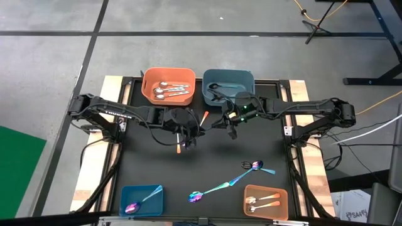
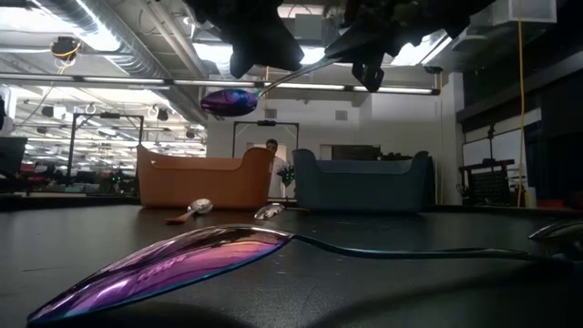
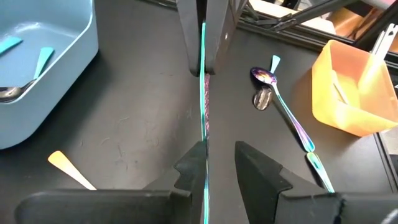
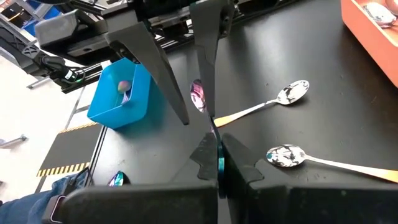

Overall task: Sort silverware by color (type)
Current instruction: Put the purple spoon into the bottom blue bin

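Handover pose, mid-counter, both arms meeting above the counter (image 1: 157, 169). My right end effector (image 4: 217, 146) is pressed together on the teal handle of one iridescent spoon (image 2: 228, 100), which is held in the air, clear of the surface. My left end effector (image 3: 219, 149) is spread, with one finger on each side of that spoon. The handle runs close along one finger, and I see no pinch yet.

Key relation: the spoon's long axis lies along the line between the two end effectors, roughly left-right across the counter. The purple bowl points toward my left arm and the handle end toward my right. In the low view the bowl end sits a bit lower than the gripped end, so there is a slight droop. The spoon is already inside the left fingers' gap, so I judge the next move needs a squeeze, not a reach.

The likely target is the light blue bin (image 1: 141, 199) at the near left, which already holds a spoon of the same colouring. My left arm is nearer to it. Two more iridescent spoons (image 1: 254, 166) lie loose on the near side of the counter.
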